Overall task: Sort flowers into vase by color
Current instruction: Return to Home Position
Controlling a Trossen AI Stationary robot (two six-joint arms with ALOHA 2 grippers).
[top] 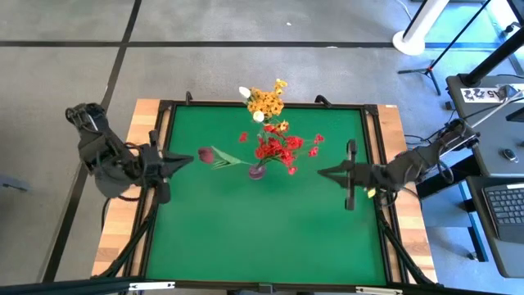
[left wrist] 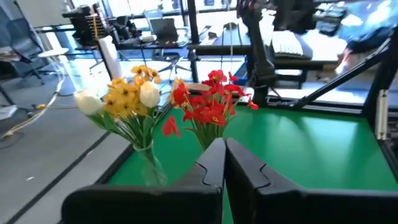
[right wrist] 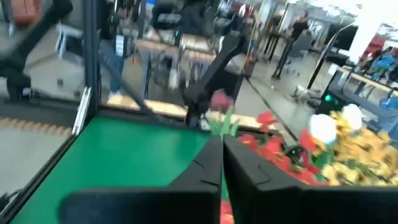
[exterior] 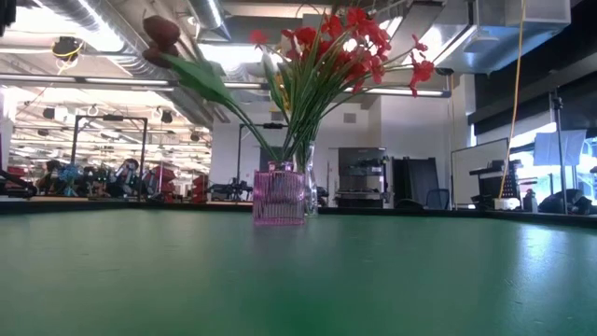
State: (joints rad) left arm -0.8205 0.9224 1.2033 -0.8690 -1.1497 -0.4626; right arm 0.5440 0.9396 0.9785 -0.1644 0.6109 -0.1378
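Note:
A pink ribbed vase (top: 257, 171) stands mid-table and holds red blossom clusters (top: 282, 149). It also holds a dark red bud (top: 206, 154) that leans toward the table's left on a leafy stem. A clear vase (left wrist: 149, 169) just behind the pink one holds yellow-orange clusters (top: 267, 102) and white buds (top: 245, 92). My left gripper (top: 188, 160) is shut and hangs above the table's left part. It points right, and its tips stop just short of the dark red bud. My right gripper (top: 323, 172) is shut above the right part and points left at the red flowers (right wrist: 273, 146).
A black raised frame (top: 164, 106) rims the green table (top: 262, 238), whose near half is bare. Right of the table, on the floor, stand a desk with a keyboard (top: 503, 205) and a stand (top: 417, 33).

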